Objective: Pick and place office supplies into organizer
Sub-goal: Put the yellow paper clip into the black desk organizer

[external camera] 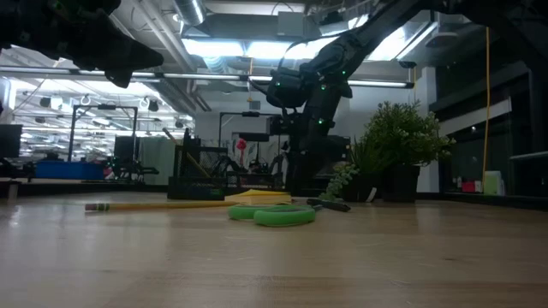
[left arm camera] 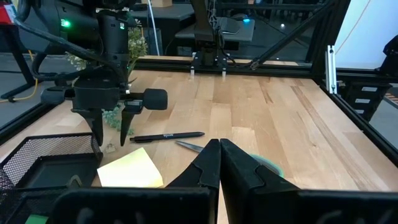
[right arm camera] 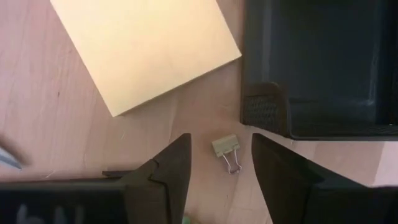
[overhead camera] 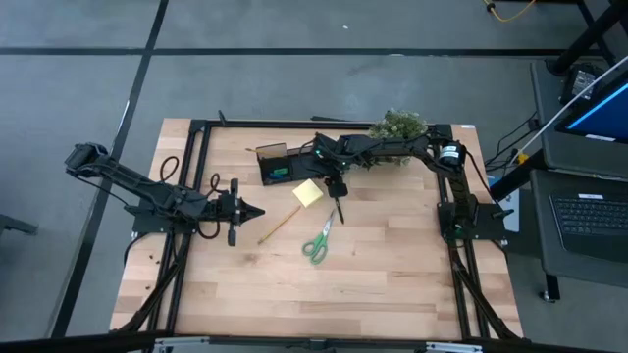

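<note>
My right gripper hangs open, pointing down just above the table, next to the black mesh organizer. A small beige binder clip lies flat on the wood between its fingers, and neither finger touches it. The yellow sticky-note pad lies flat beside it. The black pen, the green-handled scissors and the wooden pencil lie on the table nearer the front. My left gripper waits shut at the table's left, holding nothing.
A bushy green plant stands at the far edge behind my right arm. The black table frame runs along the table's sides. Bare wood stretches across the near half of the table.
</note>
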Tool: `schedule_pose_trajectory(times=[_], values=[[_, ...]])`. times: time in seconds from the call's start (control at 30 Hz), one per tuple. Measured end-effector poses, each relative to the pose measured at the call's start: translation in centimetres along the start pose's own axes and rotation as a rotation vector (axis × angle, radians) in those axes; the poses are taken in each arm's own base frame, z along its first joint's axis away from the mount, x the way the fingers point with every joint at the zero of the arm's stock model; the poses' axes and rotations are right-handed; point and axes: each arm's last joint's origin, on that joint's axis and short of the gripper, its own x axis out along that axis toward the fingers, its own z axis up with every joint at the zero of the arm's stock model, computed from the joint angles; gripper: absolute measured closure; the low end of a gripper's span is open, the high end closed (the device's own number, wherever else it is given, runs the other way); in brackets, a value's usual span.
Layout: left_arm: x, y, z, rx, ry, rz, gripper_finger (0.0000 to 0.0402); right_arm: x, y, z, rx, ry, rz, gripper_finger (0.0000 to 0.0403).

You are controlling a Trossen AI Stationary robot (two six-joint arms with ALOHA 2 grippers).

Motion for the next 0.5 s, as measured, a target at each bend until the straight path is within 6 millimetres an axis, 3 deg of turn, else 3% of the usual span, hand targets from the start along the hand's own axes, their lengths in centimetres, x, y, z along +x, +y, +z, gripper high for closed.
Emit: schedule_pose_trajectory(times=[0.5], values=[[0.0,0.0,0.0,-0.002,0.000,0.000,0.0400,1.2,0.0,-0.8,-0.037,0.004,0.002,0.0234]])
